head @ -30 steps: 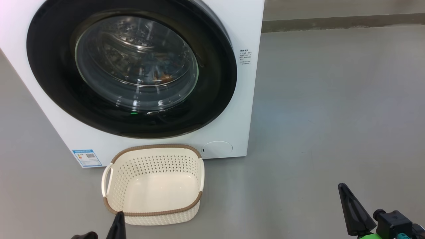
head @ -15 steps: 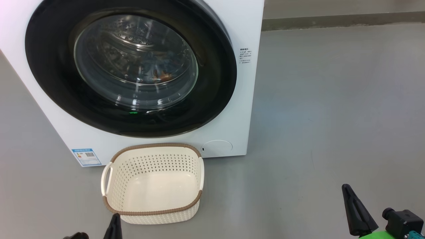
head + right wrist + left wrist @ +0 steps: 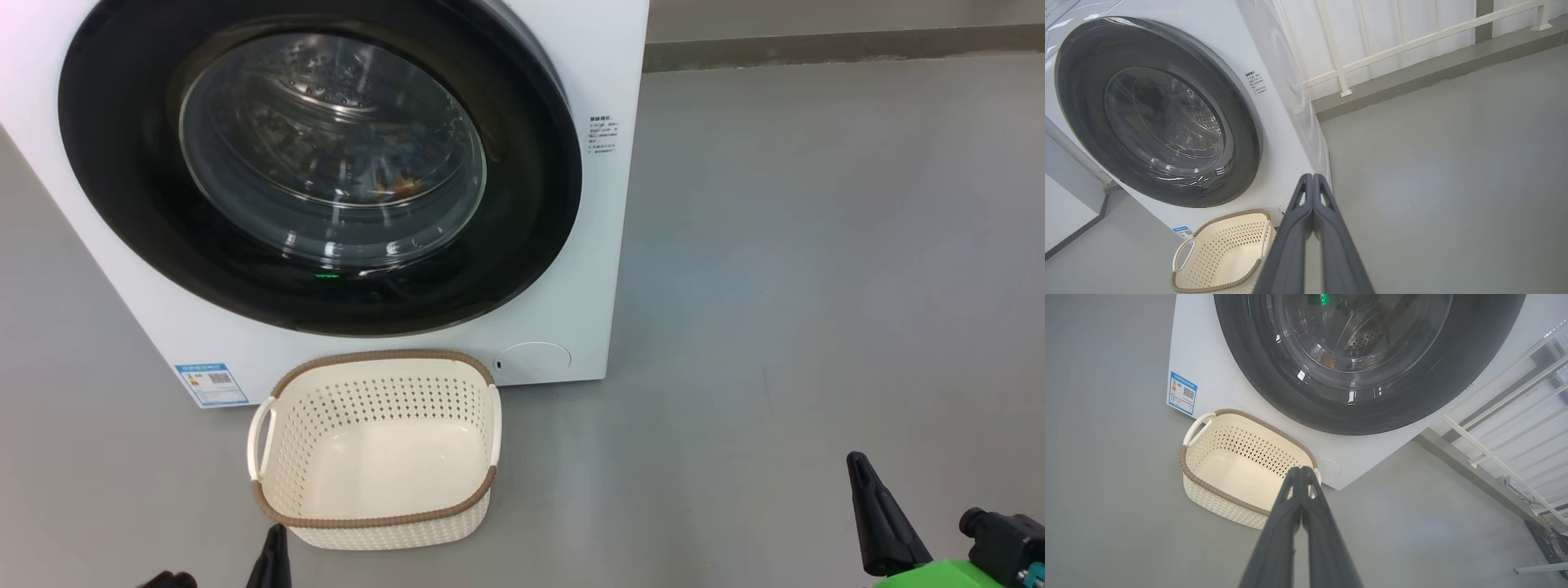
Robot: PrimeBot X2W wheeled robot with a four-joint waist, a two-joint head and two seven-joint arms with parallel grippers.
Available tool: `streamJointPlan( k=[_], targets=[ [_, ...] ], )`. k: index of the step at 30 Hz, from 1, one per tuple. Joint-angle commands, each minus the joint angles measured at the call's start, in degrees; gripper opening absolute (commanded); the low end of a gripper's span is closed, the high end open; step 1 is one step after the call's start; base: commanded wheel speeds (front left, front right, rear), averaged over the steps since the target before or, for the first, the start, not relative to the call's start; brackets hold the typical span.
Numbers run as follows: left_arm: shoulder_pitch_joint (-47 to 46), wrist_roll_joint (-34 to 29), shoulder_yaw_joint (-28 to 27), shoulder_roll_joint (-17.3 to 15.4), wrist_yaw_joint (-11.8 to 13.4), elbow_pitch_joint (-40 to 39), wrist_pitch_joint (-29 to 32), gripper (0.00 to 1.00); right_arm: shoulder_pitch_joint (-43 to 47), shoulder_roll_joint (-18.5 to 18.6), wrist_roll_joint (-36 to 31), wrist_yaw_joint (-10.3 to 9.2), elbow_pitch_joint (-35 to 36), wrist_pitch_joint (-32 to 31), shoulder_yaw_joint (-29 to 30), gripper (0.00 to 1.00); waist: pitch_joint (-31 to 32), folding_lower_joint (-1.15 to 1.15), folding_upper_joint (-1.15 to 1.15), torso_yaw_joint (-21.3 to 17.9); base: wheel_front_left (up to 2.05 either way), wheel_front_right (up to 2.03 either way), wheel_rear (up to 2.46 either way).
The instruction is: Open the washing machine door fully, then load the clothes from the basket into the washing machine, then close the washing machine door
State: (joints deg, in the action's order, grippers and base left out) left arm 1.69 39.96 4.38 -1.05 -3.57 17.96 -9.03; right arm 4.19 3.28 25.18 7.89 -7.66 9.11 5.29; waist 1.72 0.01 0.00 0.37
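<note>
Beneath glossy round door (image 3: 114, 204) — perforated cream basket (image 3: 375, 520); left end effector (image 3: 1300, 470), right end effector (image 3: 1312, 176) pressed together.

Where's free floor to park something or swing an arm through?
Widest bare floor: right of the washing machine, ahead of the right pincer. Narrower strip left of the basket, in front of the blue label. Crowded: basket sits hard by the machine's front, under the closed door.

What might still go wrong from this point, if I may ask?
The door looks shut, but the pictures cannot confirm that it latched, so it might swing open. The empty basket sits on the floor close below it, just ahead of the shut left tool; a forward move of that arm could knock it.
</note>
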Motion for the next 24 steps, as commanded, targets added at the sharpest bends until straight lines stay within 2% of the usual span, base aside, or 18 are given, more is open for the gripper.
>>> streamJointPlan(
  k=[1, 24],
  targets=[
    [-2.8, 1.3, -1.1, -0.7, -0.5, -1.7, 0.3, 0.00, -2.6, 0.2, 1.7, -0.11, 1.1, -0.2, 0.0, 0.00, 0.0, -0.01, 0.00, 0.0, 0.00, 0.00, 0.00],
    [-4.1, 14.2, -3.6, -1.0, -1.4, -2.2, 4.1, 0.00, -4.6, 0.1, 18.2, -0.19, -0.8, -4.1, 0.3, 0.00, -0.5, -0.01, 0.00, -0.1, 0.00, 0.00, 0.00]
  ],
)
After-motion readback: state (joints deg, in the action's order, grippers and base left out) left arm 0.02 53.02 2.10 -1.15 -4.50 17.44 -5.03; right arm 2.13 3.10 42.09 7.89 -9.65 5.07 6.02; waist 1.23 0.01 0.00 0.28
